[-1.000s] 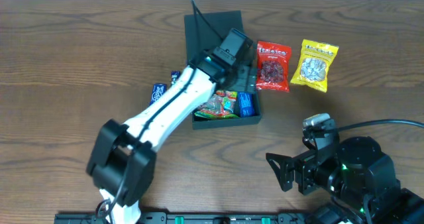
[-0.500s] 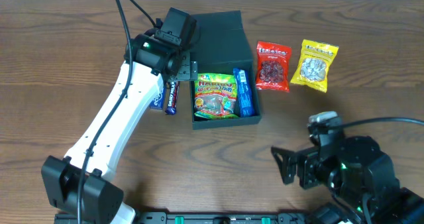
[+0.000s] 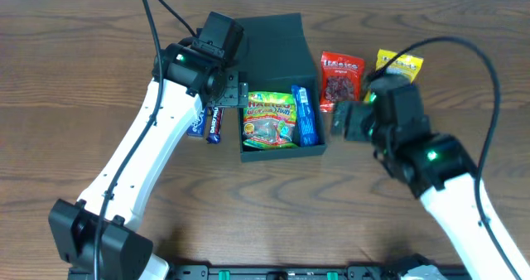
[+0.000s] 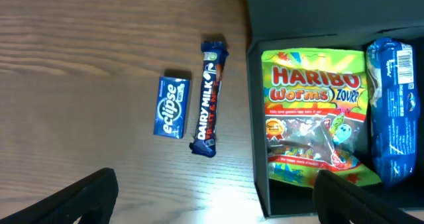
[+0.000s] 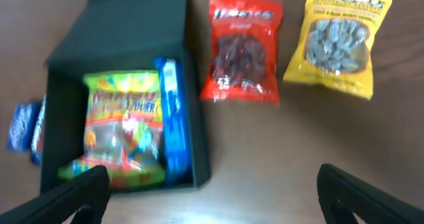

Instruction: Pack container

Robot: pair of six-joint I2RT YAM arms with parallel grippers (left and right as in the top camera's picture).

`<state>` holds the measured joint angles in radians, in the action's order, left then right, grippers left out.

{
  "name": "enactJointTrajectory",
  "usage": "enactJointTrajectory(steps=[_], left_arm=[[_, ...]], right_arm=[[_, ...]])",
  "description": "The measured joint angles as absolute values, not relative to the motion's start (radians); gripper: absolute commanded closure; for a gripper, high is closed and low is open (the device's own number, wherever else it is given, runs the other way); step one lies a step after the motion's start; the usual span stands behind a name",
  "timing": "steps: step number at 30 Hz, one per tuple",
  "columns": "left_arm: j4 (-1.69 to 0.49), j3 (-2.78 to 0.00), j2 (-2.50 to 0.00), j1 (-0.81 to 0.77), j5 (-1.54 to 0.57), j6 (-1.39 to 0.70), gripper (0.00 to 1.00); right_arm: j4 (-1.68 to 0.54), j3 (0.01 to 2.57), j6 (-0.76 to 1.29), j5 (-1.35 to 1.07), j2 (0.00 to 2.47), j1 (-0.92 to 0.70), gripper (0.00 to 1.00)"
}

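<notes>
The dark teal-green container stands open at the table's middle, lid folded back. Inside lie a green Haribo worms bag and a blue packet; both also show in the left wrist view and the right wrist view. My left gripper is open and empty above the container's left wall. My right gripper is open and empty just right of the container. A red snack bag and a yellow seed bag lie right of the container.
A blue Dairy Milk bar and a blue Eclipse pack lie left of the container, also in the left wrist view. Bare wood spreads to the far left and front.
The left arm has swung from over the container to its left side. The right arm has risen from the front right to beside the container, near the red bag.
</notes>
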<state>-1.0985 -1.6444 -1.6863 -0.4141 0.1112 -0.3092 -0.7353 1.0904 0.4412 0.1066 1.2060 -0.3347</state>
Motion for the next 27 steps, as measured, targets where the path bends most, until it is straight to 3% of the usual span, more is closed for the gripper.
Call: enactJointTrajectory(steps=[6, 18, 27], left_arm=[[-1.096, -1.644, -1.686, -0.414, 0.108, -0.309, 0.05], [-1.097, -1.644, -1.686, -0.414, 0.080, -0.309, 0.05], [-1.101, -1.644, -1.686, -0.414, 0.057, -0.309, 0.05]], right_arm=[[-0.611, 1.091, 0.419, -0.021, 1.302, -0.138, 0.04], [-0.451, 1.091, 0.390, -0.076, 1.574, -0.084, 0.05], [-0.360, 1.091, 0.403, -0.007, 1.688, 0.046, 0.05]])
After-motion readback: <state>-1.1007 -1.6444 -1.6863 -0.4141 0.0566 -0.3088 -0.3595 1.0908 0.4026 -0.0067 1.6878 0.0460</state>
